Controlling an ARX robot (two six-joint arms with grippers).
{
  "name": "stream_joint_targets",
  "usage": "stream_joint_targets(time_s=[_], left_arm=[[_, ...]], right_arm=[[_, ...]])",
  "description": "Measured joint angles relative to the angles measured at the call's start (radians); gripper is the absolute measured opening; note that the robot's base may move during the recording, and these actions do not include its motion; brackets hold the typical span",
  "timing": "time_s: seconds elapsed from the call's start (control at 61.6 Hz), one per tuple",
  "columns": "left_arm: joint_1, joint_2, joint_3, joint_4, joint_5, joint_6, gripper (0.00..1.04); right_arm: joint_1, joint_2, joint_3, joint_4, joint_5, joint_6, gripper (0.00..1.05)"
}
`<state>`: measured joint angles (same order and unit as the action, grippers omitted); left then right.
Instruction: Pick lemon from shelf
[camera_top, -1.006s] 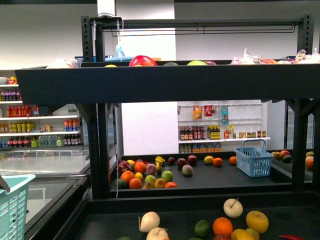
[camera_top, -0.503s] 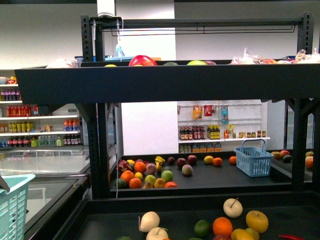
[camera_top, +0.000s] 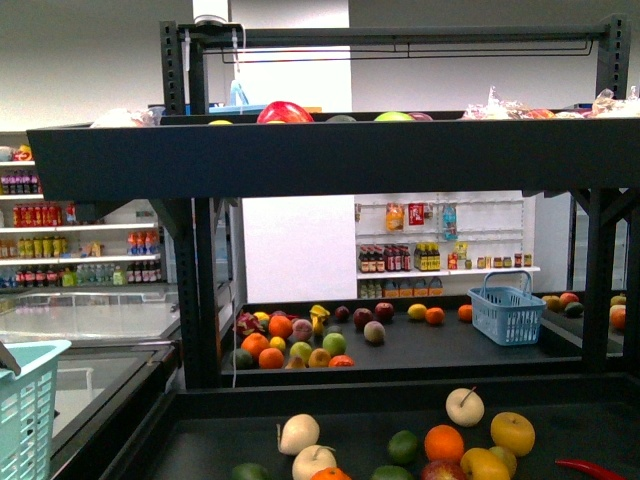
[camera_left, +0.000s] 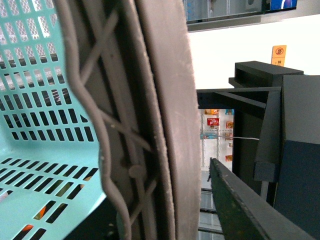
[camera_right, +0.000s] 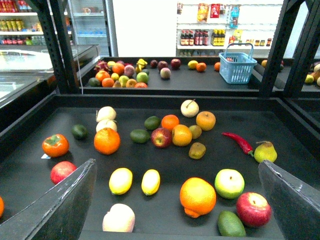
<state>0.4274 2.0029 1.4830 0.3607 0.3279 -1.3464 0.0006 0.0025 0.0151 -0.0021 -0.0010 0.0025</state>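
Two yellow lemons (camera_right: 120, 180) (camera_right: 150, 181) lie side by side on the low front tray of the black shelf (camera_right: 165, 101), among other fruit. My right gripper (camera_right: 175, 210) hangs open above the tray's near edge. Its fingers (camera_right: 60, 205) stand wide apart and the lemons sit between them, nearer the left-hand one. Nothing is held in it. In the left wrist view my left gripper (camera_left: 192, 200) is shut on the turquoise basket (camera_left: 45, 125). The basket (camera_top: 25, 410) also shows at the front view's lower left, beside the shelf (camera_top: 330, 160).
An orange (camera_right: 198, 196), a green apple (camera_right: 229, 183), a red apple (camera_right: 254, 208), an avocado (camera_right: 231, 223) and a pale fruit (camera_right: 119, 218) lie close to the lemons. A blue basket (camera_top: 505, 312) stands on the far tray. Black posts (camera_right: 55, 45) flank the tray.
The front view has shifted slightly: the rack's trays sit a little higher in the frame and more fruit on the near tray shows at the bottom. The turquoise basket stays at lower left.
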Motion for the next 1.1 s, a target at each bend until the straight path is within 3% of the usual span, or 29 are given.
stream_joint_targets(time_s=[0.146,0.438,0.584,0.86,1.103], left_arm=[[0.004,-0.015,-0.020,-0.019,0.000,0.018,0.16],[0.009,-0.088,-0.042,-0.066,0.023,0.071,0.13],[-0.010,-0.143,-0.040,-0.098,0.086,0.123,0.09],[-0.150,-0.269,-0.049,-0.125,0.335,0.268,0.08],[-0.314,-0.314,-0.122,-0.050,0.423,0.306,0.08]], right_arm=[[0.000,0.000,0.000,0.000,0.000,0.000,0.97],[0.000,0.000,0.000,0.000,0.000,0.000,0.97],[0.000,0.000,0.000,0.000,0.000,0.000,0.97],[0.000,0.000,0.000,0.000,0.000,0.000,0.97],[0.000,0.000,0.000,0.000,0.000,0.000,0.97]])
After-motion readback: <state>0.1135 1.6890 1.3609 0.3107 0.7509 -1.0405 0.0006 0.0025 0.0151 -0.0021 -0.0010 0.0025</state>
